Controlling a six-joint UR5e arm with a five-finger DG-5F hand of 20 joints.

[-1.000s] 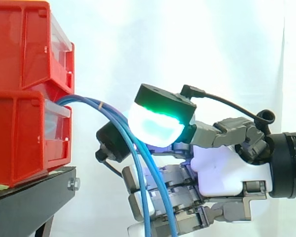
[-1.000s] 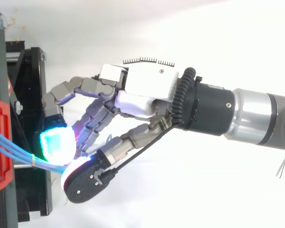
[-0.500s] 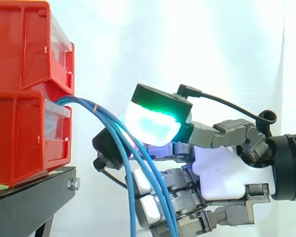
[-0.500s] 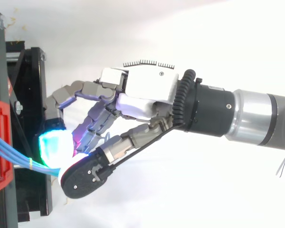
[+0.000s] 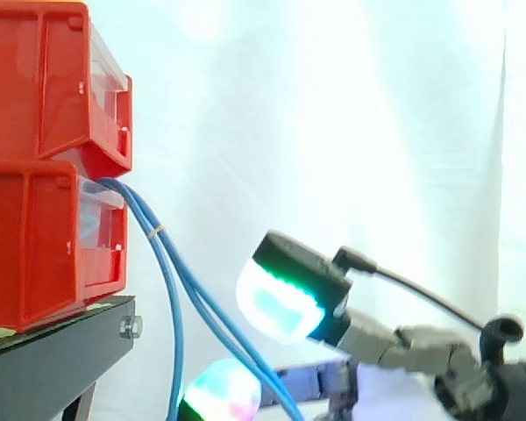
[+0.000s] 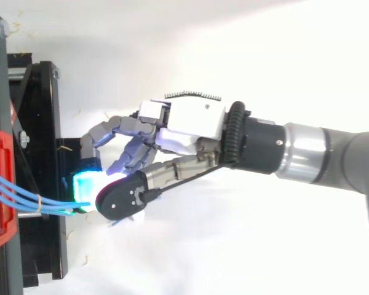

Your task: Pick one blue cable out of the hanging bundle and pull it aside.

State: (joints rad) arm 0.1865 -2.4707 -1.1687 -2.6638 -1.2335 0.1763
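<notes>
Several blue cables (image 5: 202, 307) come out of the lower red bin (image 5: 35, 246) and run down to the right; one hangs nearly straight down (image 5: 171, 351). A small yellow band (image 5: 156, 231) marks one of them. From above, the cables (image 6: 37, 198) converge on my hand (image 6: 190, 123), whose curled fingers close a cyan pad (image 6: 86, 184) against the thumb tip (image 6: 120, 200) where the cables end. In the side view the hand (image 5: 403, 346) sits low, its green-glowing pad (image 5: 280, 303) just right of the slanted cables and another pad (image 5: 223, 395) below them.
Two red bins are stacked at the left, the upper one (image 5: 44, 88) above the lower, on a black stand (image 5: 53, 360). From above, the stand (image 6: 37, 123) lies along the left edge. A white curtain hangs behind.
The hand has dropped well below its earlier height and drawn slightly away from the bins. The cables now slope down more steeply, and one hangs apart from the others.
</notes>
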